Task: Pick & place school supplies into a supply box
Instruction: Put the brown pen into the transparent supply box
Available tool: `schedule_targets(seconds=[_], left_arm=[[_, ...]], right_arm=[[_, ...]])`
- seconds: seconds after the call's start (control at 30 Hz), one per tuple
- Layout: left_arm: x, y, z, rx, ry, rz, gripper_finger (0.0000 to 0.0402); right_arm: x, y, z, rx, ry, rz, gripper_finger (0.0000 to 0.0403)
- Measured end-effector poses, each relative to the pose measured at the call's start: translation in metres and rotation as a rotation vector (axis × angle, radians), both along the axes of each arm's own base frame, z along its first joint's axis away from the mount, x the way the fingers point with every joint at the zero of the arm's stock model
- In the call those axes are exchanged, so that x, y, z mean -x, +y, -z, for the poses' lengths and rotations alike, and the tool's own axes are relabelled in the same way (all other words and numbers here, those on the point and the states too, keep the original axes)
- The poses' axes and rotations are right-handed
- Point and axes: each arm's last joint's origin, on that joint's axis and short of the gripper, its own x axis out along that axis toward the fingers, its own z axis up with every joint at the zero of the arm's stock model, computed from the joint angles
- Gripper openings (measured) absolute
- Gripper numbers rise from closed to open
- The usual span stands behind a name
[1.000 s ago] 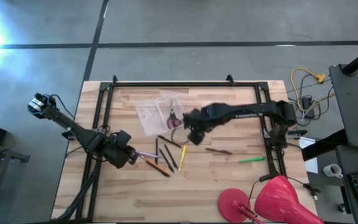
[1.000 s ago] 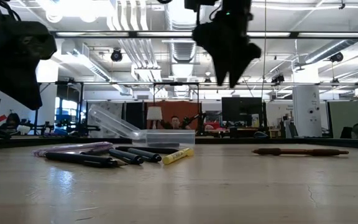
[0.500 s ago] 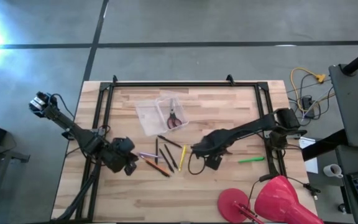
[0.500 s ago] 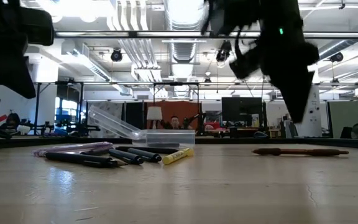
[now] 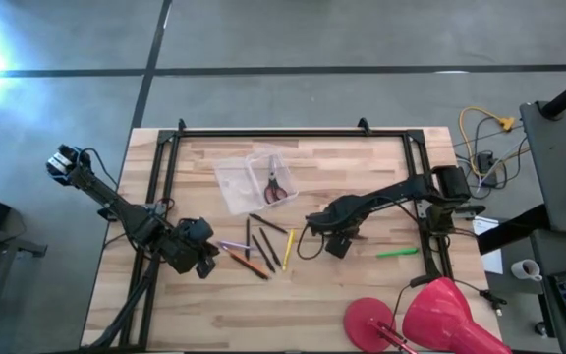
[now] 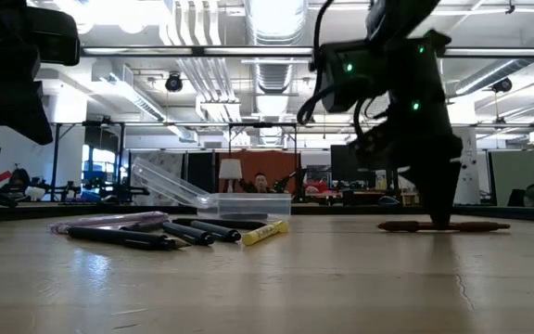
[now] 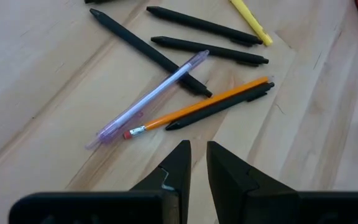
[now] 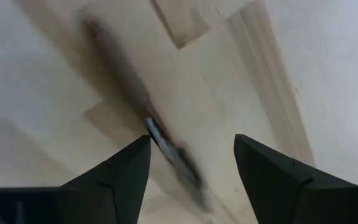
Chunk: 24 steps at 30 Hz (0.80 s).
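The clear supply box (image 5: 252, 181) lies open on the table's far middle, with the red-handled scissors (image 5: 275, 185) inside it. Black, orange, yellow and clear-violet pens (image 5: 260, 246) lie in a loose cluster near the table's middle (image 7: 191, 93). A brown pen (image 6: 476, 225) lies flat to their right, and a green pen (image 5: 398, 253) lies farther right. My right gripper (image 8: 191, 158) is open and low over the brown pen (image 8: 166, 146), one finger on either side of it. My left gripper (image 7: 194, 168) is shut and hovers left of the cluster.
A red dome-shaped lamp (image 5: 430, 315) stands at the table's near right corner. A black frame (image 5: 165, 187) runs along the table's left, far and right sides. Yellow-tipped cables (image 5: 484, 138) lie beyond the right edge. Bare wood (image 5: 293, 305) spreads along the near edge.
My right gripper has swung from just right of the supply box toward the table's near right and dropped down until its open fingers stand astride the brown pen. The box, the scissors and the pens have stayed where they were.
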Motion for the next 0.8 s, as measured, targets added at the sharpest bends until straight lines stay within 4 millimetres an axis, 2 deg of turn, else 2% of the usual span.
schedule_targets(seconds=[0.1,0.3,0.53,0.67,0.8], left_arm=[[0.0,0.0,0.0,0.001,-0.001,0.0,0.0036],[0.0,0.0,0.0,0.004,-0.004,0.0,0.0036],[0.0,0.0,0.0,0.004,-0.004,-0.001,0.0036],[0.0,0.0,0.0,0.002,-0.005,-0.002,0.0036],[-0.001,0.001,0.0,-0.017,-0.017,-0.016,0.0036]], right_arm=[[0.002,-0.004,0.007,-0.057,-0.029,-0.006,0.0202],[0.008,-0.005,0.015,-0.05,-0.03,-0.022,0.015],[0.004,-0.004,0.013,-0.061,-0.04,-0.023,0.0034],[-0.006,-0.003,0.004,-0.099,-0.062,0.009,0.0019],[-0.039,0.001,-0.025,-0.162,-0.289,0.059,0.0015]])
